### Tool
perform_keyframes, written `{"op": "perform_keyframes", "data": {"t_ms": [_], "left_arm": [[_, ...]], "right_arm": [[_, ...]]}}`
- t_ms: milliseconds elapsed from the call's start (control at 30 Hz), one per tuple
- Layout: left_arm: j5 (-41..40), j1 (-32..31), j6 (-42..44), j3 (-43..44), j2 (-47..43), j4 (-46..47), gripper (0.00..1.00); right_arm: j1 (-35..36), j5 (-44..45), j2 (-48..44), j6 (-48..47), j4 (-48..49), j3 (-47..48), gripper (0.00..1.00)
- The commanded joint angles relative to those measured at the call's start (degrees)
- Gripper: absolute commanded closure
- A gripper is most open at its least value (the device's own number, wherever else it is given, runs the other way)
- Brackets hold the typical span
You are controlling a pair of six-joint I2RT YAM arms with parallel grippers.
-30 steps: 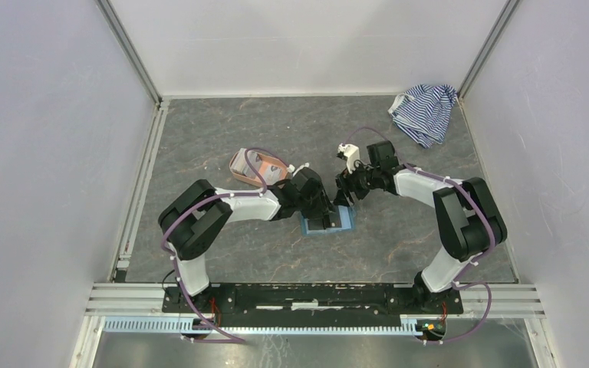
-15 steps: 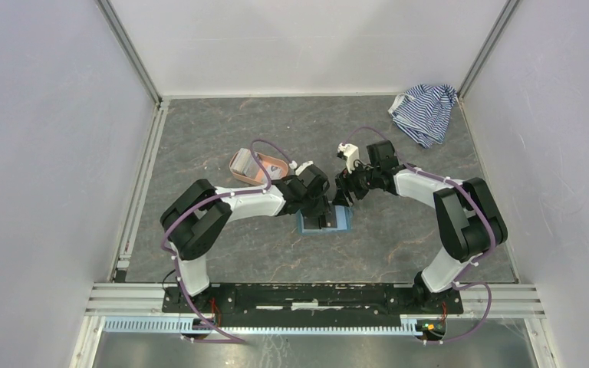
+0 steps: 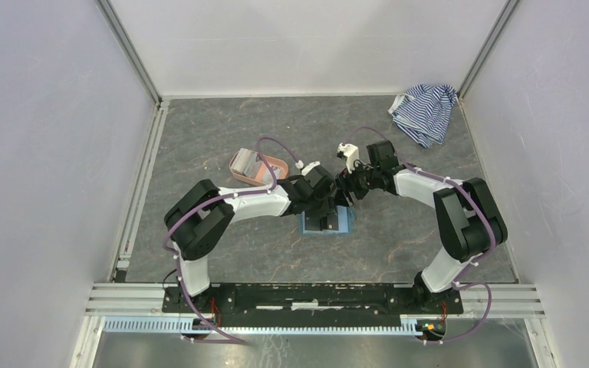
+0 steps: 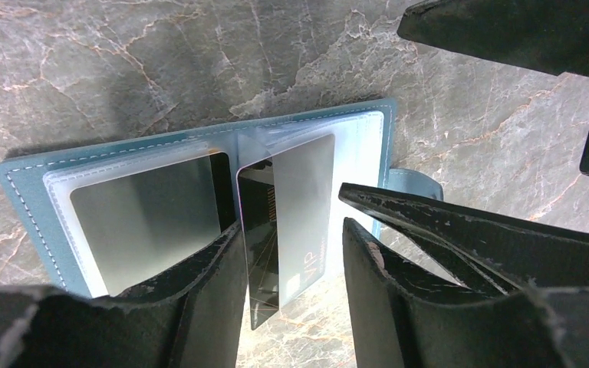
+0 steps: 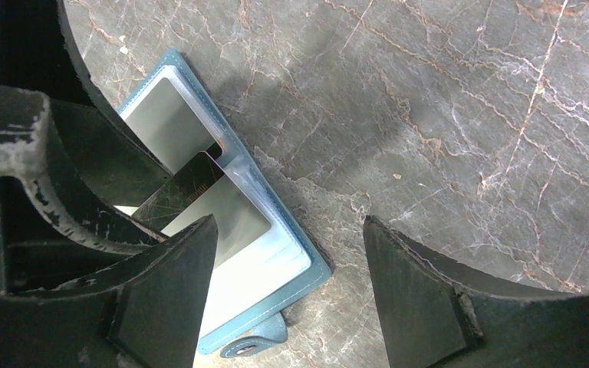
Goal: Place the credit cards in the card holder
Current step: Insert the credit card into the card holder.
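Across the grey veined marble tabletop (image 3: 222, 130), a crumpled blue-and-white striped cloth (image 3: 424, 111) sits far right; the salmon oval tray (image 3: 235, 164) is partly hidden by a purple cable; the teal stitched card holder (image 4: 27, 172) lies open at centre beneath both wrists; the left gripper (image 4: 290, 211), jaws apart, straddles a dark gold-lined card (image 4: 257, 230) half under a frosted layer, sleeve or second card unclear; the right gripper (image 5: 290, 222) hangs spread wide over the holder's corner.
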Motion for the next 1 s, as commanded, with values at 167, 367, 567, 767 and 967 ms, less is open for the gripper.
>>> {"op": "perform_keyframes", "data": {"t_ms": [167,367,567,767,967], "left_arm": [[-5.8,-1.1,4.9,4.4,0.4,-5.1,0.44],[-5.1,-1.1,5.5,4.5,0.8,-5.1,0.41],[-4.8,-1.2,6.5,4.5,0.1,-5.1,0.4],[-4.6,-1.2,7.4,3.5,-0.6,-3.8,0.39],[-5.7,-1.3,8.3,1.5,-2.2,-1.2,0.39]], "right_arm": [[-0.2,-1.3,-1.2,0.1,1.5,0.2,0.23],[-0.2,-1.3,-1.0,0.0,1.6,0.2,0.23],[-0.3,-1.3,-0.8,-0.1,1.5,0.2,0.23],[-0.2,-1.4,-0.8,0.0,1.5,0.2,0.23],[-0.3,-1.6,-0.8,-0.1,1.5,0.2,0.23]]}}
